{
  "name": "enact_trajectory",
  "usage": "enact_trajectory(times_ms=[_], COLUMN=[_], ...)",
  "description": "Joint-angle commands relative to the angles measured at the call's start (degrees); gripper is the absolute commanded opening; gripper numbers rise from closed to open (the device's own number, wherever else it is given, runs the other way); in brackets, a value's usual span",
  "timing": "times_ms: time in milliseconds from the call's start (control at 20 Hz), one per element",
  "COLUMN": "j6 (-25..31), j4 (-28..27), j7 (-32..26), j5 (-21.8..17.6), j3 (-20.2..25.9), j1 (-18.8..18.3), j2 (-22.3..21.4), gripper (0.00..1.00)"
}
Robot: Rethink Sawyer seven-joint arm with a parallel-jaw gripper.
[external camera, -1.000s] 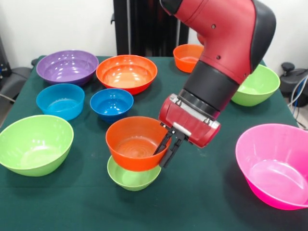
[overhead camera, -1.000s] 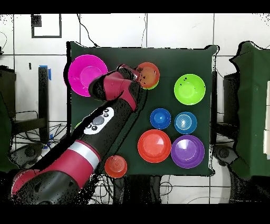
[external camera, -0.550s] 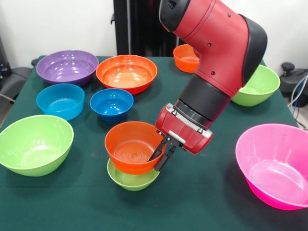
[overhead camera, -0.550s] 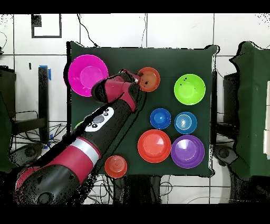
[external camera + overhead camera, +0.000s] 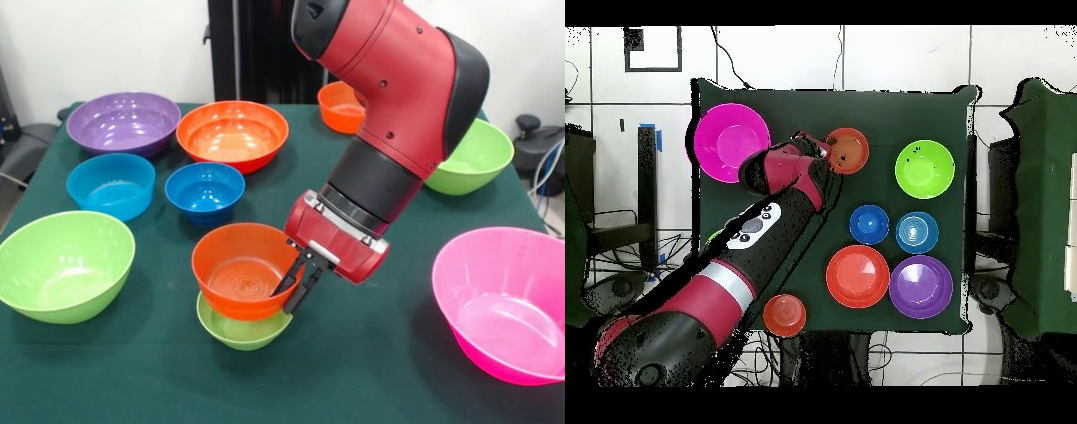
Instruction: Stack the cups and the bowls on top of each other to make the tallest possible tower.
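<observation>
Near the table's front, an orange bowl (image 5: pixel 237 272) is held just over a small lime green bowl (image 5: pixel 243 330), not yet nested in it. My gripper (image 5: pixel 290 295) is shut on the orange bowl's right rim, one finger inside and one outside. In the overhead view the orange bowl (image 5: pixel 849 150) covers the green one, with the gripper (image 5: pixel 827 150) at its left edge. The other cups and bowls stand singly around the table.
Left: a large lime green bowl (image 5: pixel 62 263), a light blue bowl (image 5: pixel 110 184) and a dark blue one (image 5: pixel 205 188). Behind: a purple bowl (image 5: pixel 124 122), a wide orange bowl (image 5: pixel 232 132) and a small orange one (image 5: pixel 342 104). Right: a lime green bowl (image 5: pixel 472 157) and a big pink bowl (image 5: pixel 503 300).
The orange bowl has come down and slightly left, from tilted above the small green bowl to just over its rim. Over the last half second nothing visibly moved.
</observation>
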Motion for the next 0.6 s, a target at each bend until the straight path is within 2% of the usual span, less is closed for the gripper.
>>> enact_trajectory(times_ms=[50,600], j6=[-0.07,-3.29], j4=[2.26,3.02], j7=[3.62,3.47], j5=[-3.91,-5.24], j3=[8.12,9.22], j1=[-1.28,-2.36], j2=[-2.14,-2.31], gripper=[0.00,0.00])
